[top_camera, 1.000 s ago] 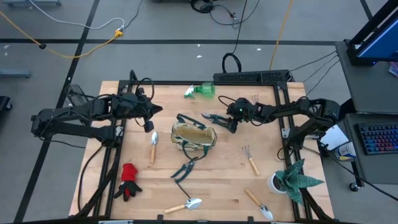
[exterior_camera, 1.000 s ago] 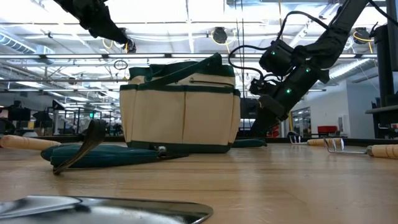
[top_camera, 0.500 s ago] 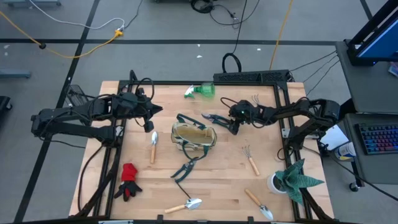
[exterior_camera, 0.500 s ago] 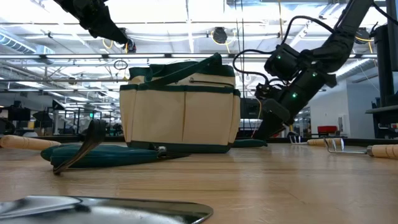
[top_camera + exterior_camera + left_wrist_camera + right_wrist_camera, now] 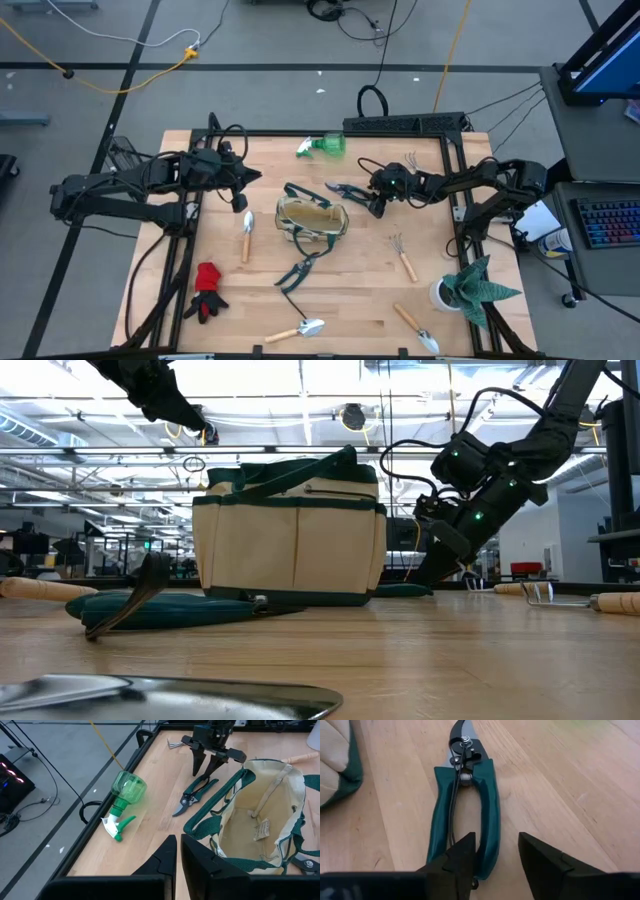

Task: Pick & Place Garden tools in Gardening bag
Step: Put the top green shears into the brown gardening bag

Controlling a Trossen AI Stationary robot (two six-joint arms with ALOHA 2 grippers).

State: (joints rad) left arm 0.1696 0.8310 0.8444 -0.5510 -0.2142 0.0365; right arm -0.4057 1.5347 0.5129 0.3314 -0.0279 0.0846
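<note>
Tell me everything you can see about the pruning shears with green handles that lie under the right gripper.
The pruning shears have two green handles, a wire spring between them and short dark metal blades joined at a bolt. The blades are shut. The tool lies flat on the wooden table, beside the gardening bag but apart from it. The right gripper stands over the handle ends with its fingers open, one on either side of one handle; no grip is seen yet.

1. Grey floor [image 5: 250, 90] surrounds the wooden surface [image 5: 350, 290], with yellow and black cables across it.
2. A keyboard [image 5: 607, 222] sits on a side desk.
3. Ceiling strip lights [image 5: 300, 380] glow above distant shelving.
</note>
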